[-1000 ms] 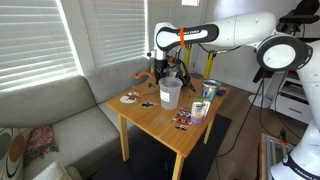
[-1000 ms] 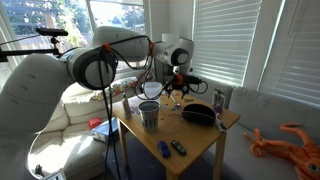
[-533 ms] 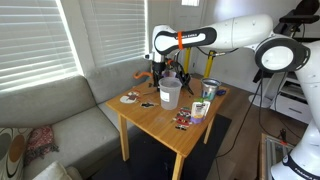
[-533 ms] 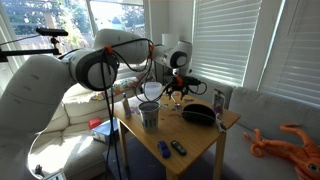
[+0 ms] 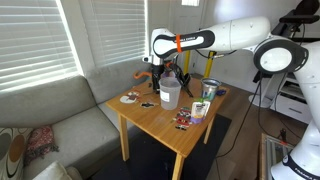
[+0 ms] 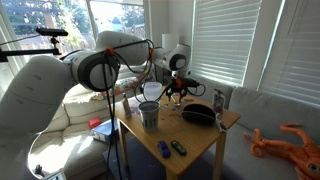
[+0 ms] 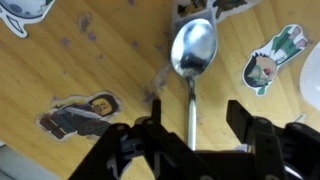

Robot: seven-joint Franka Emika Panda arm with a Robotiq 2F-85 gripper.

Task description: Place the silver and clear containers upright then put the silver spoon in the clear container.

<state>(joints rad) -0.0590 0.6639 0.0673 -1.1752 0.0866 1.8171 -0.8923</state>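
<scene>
The black Robotiq claw (image 7: 195,142) enters from the bottom edge of the wrist view. It is spread wide and holds nothing. Its jaws stand on either side of the thin handle of the silver metal spoon (image 7: 193,50), with a gap showing on both sides. The spoon lies flat on the light wooden table (image 7: 120,75), its bowl at the top centre of the frame and its handle running straight down into the gap. 2 decals flank it: a brown figure sticker (image 7: 85,112) at lower left and a green-and-white cartoon sticker (image 7: 272,58) at upper right.

In both exterior views the clear plastic cup-shaped container (image 5: 169,94) (image 6: 149,114) stands upright near the centre of the frame, just beside the claw. To its right in an exterior view, the silver cylindrical container (image 5: 211,89) seems upright, though it is too small to be sure.

The step in hand looks to be the spoon pickup. Done well, the claw descends with the handle kept centred and closes mid-handle, not on the bowl. It then lifts straight up, since a thin flat handle may pivot or slip. The clear container looks light, so a knock on its rim could tip it.

Against the frame from 1 s earlier, the arm's wrist sits slightly further left in the exterior view. The containers have not moved.
</scene>
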